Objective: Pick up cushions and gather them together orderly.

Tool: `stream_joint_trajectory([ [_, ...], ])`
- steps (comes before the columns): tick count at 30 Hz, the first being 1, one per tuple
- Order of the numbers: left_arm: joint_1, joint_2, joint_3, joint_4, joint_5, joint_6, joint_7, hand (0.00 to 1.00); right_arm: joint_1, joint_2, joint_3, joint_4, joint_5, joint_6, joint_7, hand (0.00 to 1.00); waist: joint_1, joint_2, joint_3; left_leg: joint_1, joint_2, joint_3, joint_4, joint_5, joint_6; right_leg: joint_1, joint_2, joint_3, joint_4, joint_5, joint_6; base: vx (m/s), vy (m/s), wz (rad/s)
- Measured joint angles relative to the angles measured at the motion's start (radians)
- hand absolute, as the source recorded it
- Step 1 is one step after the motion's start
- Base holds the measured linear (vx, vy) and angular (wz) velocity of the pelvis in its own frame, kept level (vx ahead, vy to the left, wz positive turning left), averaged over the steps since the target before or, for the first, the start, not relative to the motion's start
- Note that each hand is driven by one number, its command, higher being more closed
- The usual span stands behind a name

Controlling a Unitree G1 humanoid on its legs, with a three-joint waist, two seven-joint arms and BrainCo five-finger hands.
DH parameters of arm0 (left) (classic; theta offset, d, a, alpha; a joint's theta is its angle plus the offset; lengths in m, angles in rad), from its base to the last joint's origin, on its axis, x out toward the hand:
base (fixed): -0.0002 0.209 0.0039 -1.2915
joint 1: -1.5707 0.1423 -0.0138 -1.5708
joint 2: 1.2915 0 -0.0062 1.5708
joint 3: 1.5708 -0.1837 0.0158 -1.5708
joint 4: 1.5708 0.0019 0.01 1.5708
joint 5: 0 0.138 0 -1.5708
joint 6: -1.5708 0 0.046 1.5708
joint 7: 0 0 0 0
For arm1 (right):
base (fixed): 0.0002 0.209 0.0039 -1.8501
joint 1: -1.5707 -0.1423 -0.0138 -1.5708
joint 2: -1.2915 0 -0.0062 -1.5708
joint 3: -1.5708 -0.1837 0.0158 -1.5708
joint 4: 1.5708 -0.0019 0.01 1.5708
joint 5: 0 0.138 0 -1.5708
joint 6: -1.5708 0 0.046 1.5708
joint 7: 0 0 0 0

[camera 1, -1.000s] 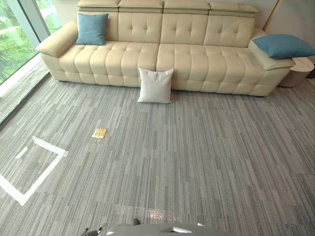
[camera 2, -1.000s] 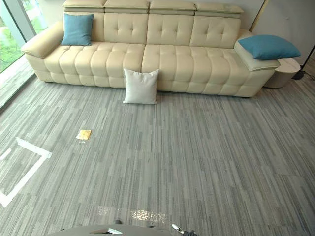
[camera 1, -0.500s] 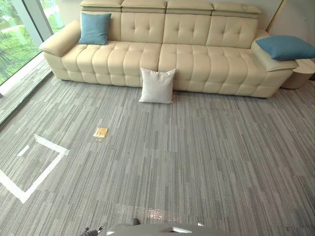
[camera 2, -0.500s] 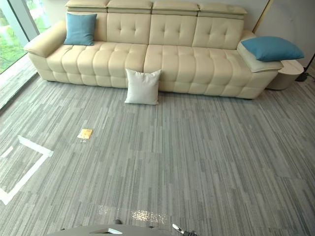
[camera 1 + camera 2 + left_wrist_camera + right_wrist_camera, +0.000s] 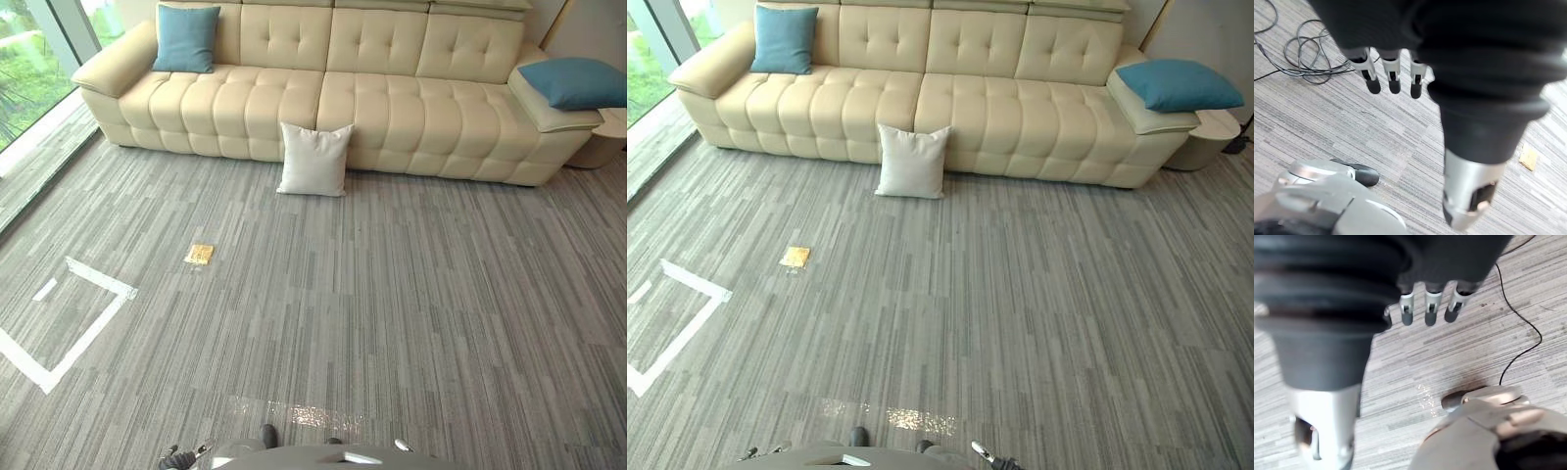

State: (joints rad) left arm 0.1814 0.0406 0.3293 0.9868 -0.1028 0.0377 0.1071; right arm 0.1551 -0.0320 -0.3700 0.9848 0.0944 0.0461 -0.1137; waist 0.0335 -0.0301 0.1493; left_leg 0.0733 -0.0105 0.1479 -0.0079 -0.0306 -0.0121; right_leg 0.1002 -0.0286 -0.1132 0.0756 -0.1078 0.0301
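**Both hands loose and empty; three cushions at the sofa**

The left hand (image 5: 1394, 78) is seen in its own wrist view pointed down at the carpet (image 5: 411, 294). Its fingers are held straight and slightly apart, its thumb stands off to one side, and nothing is gripped. The right hand (image 5: 1431, 313) is posed likewise in the right wrist view: fingers loosely extended above the carpet, nothing held.

The cushions are shown by the eye views. A white cushion (image 5: 315, 160) is stood upright on the carpet at 12 o'clock, leaned against the front of the sofa (image 5: 392, 108). A left blue cushion (image 5: 186, 37) is propped against the sofa back at 11 o'clock. A right blue cushion (image 5: 578, 81) is laid flat on the armrest at 1 o'clock.

A yellow piece (image 5: 199, 254) lies on the carpet at 10 o'clock and is also caught in the left wrist view. White tape (image 5: 93, 328) is marked out at 9 o'clock.
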Motion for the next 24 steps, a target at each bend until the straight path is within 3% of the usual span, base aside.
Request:
stream_joint_trajectory([
  [3, -0.016, -0.009, 0.032, -0.04, -0.001, 0.0, 0.0, 0.0, 0.006, 0.013, 0.004, -0.035, 0.019, -0.001, -0.001, 0.0, 0.005, -0.008, 0.029, -0.135, 0.059, 0.089, 0.352, -0.116, -0.01, -0.025, -0.006, -0.015, 0.104, -0.092, -0.012, 0.0, -0.049, 0.23],
  [5, -0.024, -0.017, 0.059, -0.055, -0.006, 0.0, 0.0, 0.0, 0.002, 0.014, 0.01, -0.037, 0.023, 0.0, -0.001, 0.0, 0.009, -0.013, 0.033, -0.242, 0.095, 0.11, 0.581, -0.11, -0.034, -0.025, -0.013, -0.012, 0.125, -0.11, -0.023, 0.02, -0.009, 0.03],
  [7, -0.019, -0.025, 0.067, -0.071, -0.015, 0.0, 0.001, 0.0, -0.006, 0.012, 0.014, -0.062, 0.029, 0.001, -0.003, 0.0, 0.016, -0.015, 0.041, -0.316, 0.142, 0.142, 0.673, -0.183, -0.031, 0.001, -0.027, -0.003, 0.124, -0.123, -0.027, 0.11, 0.072, -0.13],
  [9, -0.01, -0.038, 0.066, -0.071, -0.033, -0.001, 0.004, 0.0, -0.02, 0.007, 0.012, -0.069, 0.036, 0.0, -0.004, 0.0, 0.02, -0.004, 0.046, -0.34, 0.155, 0.159, 0.596, -0.187, -0.033, 0.028, -0.057, 0.005, 0.119, -0.138, -0.009, 0.22, 0.186, -0.08],
  [13, -0.009, -0.057, 0.064, -0.073, -0.052, -0.001, 0.019, 0.0, -0.071, 0.005, 0.047, -0.069, 0.038, -0.001, -0.005, 0.0, 0.028, 0.027, 0.045, -0.4, 0.17, 0.149, 0.319, -0.076, -0.055, 0.053, -0.101, 0.026, 0.082, -0.17, 0.044, 0.26, 0.301, -0.18],
  [14, -0.007, -0.059, 0.066, -0.069, -0.062, -0.001, 0.02, 0.0, -0.081, 0.016, 0.057, -0.068, 0.034, -0.002, -0.005, 0.0, 0.039, 0.031, 0.04, -0.406, 0.17, 0.156, 0.307, 0.029, -0.042, 0.065, -0.115, 0.049, 0.06, -0.183, 0.063, 0.41, 0.422, -0.27],
  [15, -0.005, -0.051, 0.065, -0.07, -0.065, -0.002, 0.02, 0.0, -0.087, 0.016, 0.053, -0.067, 0.039, -0.002, -0.004, 0.0, 0.049, 0.019, 0.033, -0.418, 0.147, 0.163, 0.333, 0.037, -0.022, 0.077, -0.136, 0.058, 0.029, -0.189, 0.051, 0.43, 0.392, -0.25],
  [16, -0.006, -0.047, 0.065, -0.072, -0.069, -0.005, 0.021, 0.0, -0.089, 0.025, 0.051, -0.065, 0.043, -0.002, -0.004, 0.0, 0.053, 0.004, 0.025, -0.443, 0.135, 0.171, 0.368, 0.004, 0.007, 0.075, -0.146, 0.076, 0.014, -0.189, 0.03, 0.48, 0.314, -0.09],
  [17, -0.022, -0.04, 0.065, -0.066, -0.069, -0.009, 0.021, 0.0, -0.115, 0.045, 0.051, -0.066, 0.058, -0.003, -0.004, 0.0, 0.054, -0.006, 0.025, -0.482, 0.129, 0.176, 0.428, -0.049, 0.041, 0.061, -0.146, 0.103, 0.052, -0.163, 0.031, 0.48, 0.269, 0.0],
  [19, -0.032, -0.03, 0.066, -0.053, -0.069, -0.01, 0.023, 0.0, -0.133, 0.08, 0.051, -0.065, 0.058, -0.005, -0.001, 0.0, 0.056, -0.026, 0.018, -0.483, 0.1, 0.189, 0.469, -0.102, 0.066, 0.037, -0.175, 0.11, 0.126, -0.142, 0.043, 0.46, 0.264, 0.12],
  [22, -0.032, -0.018, 0.06, -0.036, -0.073, -0.01, 0.025, 0.0, -0.131, 0.094, 0.043, -0.044, 0.057, -0.009, 0.004, 0.0, 0.07, -0.043, 0.004, -0.424, 0.061, 0.209, 0.507, -0.203, 0.077, -0.008, -0.216, 0.172, 0.315, -0.094, 0.12, 0.43, 0.24, -0.09],
  [24, -0.029, -0.004, 0.041, -0.03, -0.073, -0.005, 0.025, 0.0, -0.129, 0.092, 0.046, -0.061, 0.056, -0.013, 0.004, 0.0, 0.062, -0.046, 0.006, -0.336, 0.053, 0.227, 0.485, -0.244, 0.089, -0.145, -0.223, 0.2, 0.639, 0.036, 0.172, 0.4, 0.154, -0.32],
])
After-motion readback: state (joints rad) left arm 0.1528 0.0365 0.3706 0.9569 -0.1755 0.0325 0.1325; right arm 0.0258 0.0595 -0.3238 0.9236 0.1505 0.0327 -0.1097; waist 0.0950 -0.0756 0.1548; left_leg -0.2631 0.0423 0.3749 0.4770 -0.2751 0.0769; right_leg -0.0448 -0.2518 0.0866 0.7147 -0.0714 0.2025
